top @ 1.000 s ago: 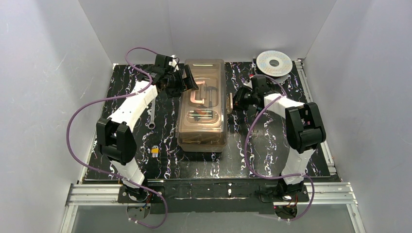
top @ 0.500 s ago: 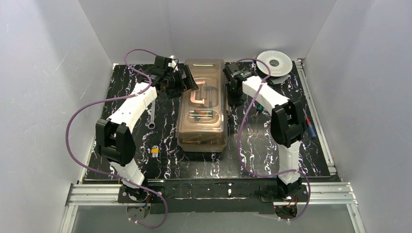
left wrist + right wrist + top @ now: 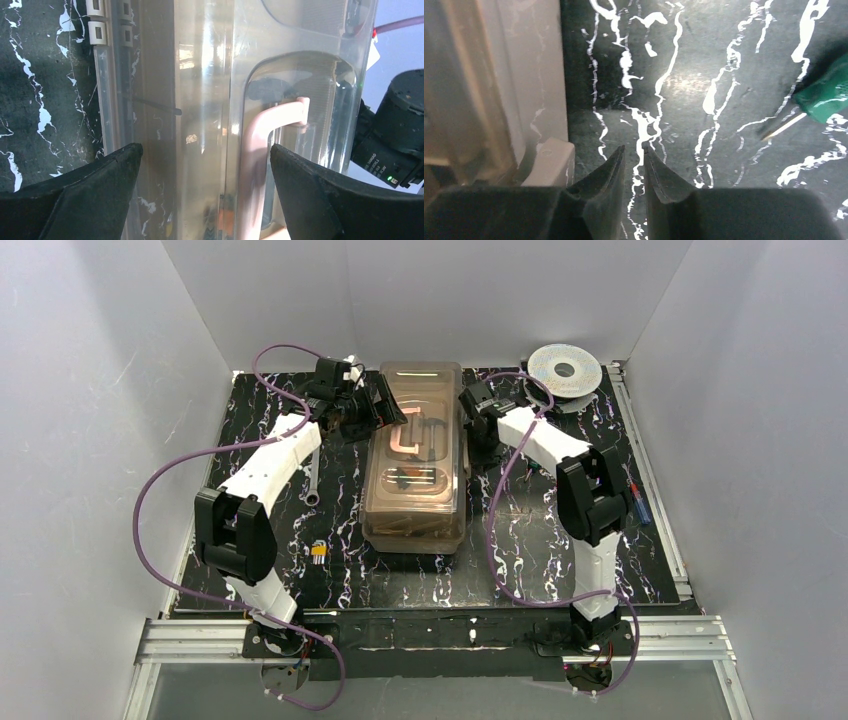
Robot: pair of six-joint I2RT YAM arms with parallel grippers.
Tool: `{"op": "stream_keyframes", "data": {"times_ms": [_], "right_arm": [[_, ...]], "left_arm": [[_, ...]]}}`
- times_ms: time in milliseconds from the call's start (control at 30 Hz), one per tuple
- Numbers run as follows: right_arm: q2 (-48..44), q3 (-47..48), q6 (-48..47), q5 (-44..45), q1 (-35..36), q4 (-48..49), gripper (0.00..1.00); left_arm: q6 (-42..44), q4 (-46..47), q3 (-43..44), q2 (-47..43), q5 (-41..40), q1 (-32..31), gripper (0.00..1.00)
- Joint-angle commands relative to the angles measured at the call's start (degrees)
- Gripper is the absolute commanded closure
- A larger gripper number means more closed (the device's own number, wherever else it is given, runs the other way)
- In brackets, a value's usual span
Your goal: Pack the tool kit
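- Two arms flank the toolbox [image 3: 415, 455]. It lies lid up, mid-table [image 3: 400, 580], long side running away from the bases.
- L of toolbox: a strip of marbled table w/ a grey metal bar tool [image 3: 313, 480] and a small hex-key set [image 3: 318, 552], both apart from its wall.
- R of toolbox: a wider strip. We see a green-handled screwdriver [image 3: 824, 92] near it and a red-and-blue screwdriver [image 3: 638, 505] well off by the table's R edge. The spool [image 3: 565, 368] sits behind-R at the back corner.
- Near side of toolbox: bare table up to the bases.
- Left arm: elbow low, forearm running up the L side, wrist turned in over toolbox's far-L part. Left gripper [image 3: 205, 150] has jaws spread wide over the translucent lid [image 3: 200, 75], w/ the cream handle [image 3: 260, 145] in the lid's recess by one finger. It grips nothing.
- Right arm: folded, elbow R of toolbox, forearm angled back toward its far-R side. Right gripper [image 3: 634, 150] points down at table just beside toolbox's R wall, next to a white latch [image 3: 551, 160]. Jaws are narrow, only a slit, w/ table showing through.
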Motion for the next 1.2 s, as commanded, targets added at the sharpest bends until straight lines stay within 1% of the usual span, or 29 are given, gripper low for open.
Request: {"op": "stream_keyframes", "data": {"times_ms": [0, 67, 267, 300, 367, 467, 600, 767, 867, 900, 967, 1033, 1067, 1100, 1167], "right_arm": [[-4.16, -5.24, 4.87, -19.08, 5.5, 21.65, 0.73], [-5.49, -7.35, 6.47, -19.99, 5.38, 27.74, 0.73], [-6.71, -12.11, 13.81, -33.09, 2.13, 41.66, 0.74], [-6.64, -12.73, 14.63, -34.13, 1.87, 43.12, 0.74], [-6.34, -12.67, 14.96, -34.0, 1.69, 42.91, 0.74], [-7.36, -13.51, 14.81, -31.81, 0.65, 40.65, 0.74], [-11.69, -18.05, 15.65, -32.33, -3.65, 40.82, 0.73], [-20.4, -25.12, 12.41, -31.36, -8.38, 40.04, 0.7], [-26.44, -29.16, 10.25, -28.59, -10.24, 39.44, 0.64], [-28.55, -30.27, 9.96, -27.55, -10.95, 39.05, 0.59], [-32.51, -32.49, 9.89, -26.66, -12.59, 38.89, 0.46], [-36.66, -35.05, 10.07, -25.44, -14.05, 39.44, 0.32], [-38.75, -36.44, 10.24, -24.66, -14.58, 39.77, 0.27], [-40.71, -37.63, 10.29, -23.92, -14.9, 40.12, 0.24], [-44.21, -39.77, 10.22, -22.49, -15.24, 40.03, 0.22]], "left_arm": [[0.02, -3.26, -3.51, 2.8, 5.2, -1.97, 0.02], [-0.55, -2.48, -3.74, 3.01, 6.5, -2.0, 0.02], [-2.15, -0.87, -4.36, 3.82, 9.26, -1.96, 0.02], [-2.69, -0.34, -4.73, 3.95, 9.77, -1.98, 0.02], [-3.37, 0.67, -5.51, 3.95, 10.52, -2.0, 0.02], [-2.56, 0.55, -5.02, 2.86, 9.41, -2.0, 0.02], [0.06, -4.78, 0.51, 1.4, 5.23, -1.6, 0.02], [1.01, -7.64, 5.99, -2.55, 2.78, 0.28, 0.02], [3.22, -9.81, 7.53, -7.03, -2.45, 0.79, 0.02], [3.96, -10.33, 7.42, -8.74, -4.3, 0.97, 0.02], [4.1, -11.18, 6.18, -12.42, -8.48, 1.63, 0.02], [3.46, -10.88, 3.1, -16.93, -13.06, 2.73, 0.02], [3.14, -10.33, 0.87, -19.2, -14.72, 3.47, 0.02], [2.78, -9.73, -1.18, -21.73, -16.83, 4.28, 0.02], [1.35, -9.74, -5.1, -25.48, -19.57, 6.41, 0.02]]}}
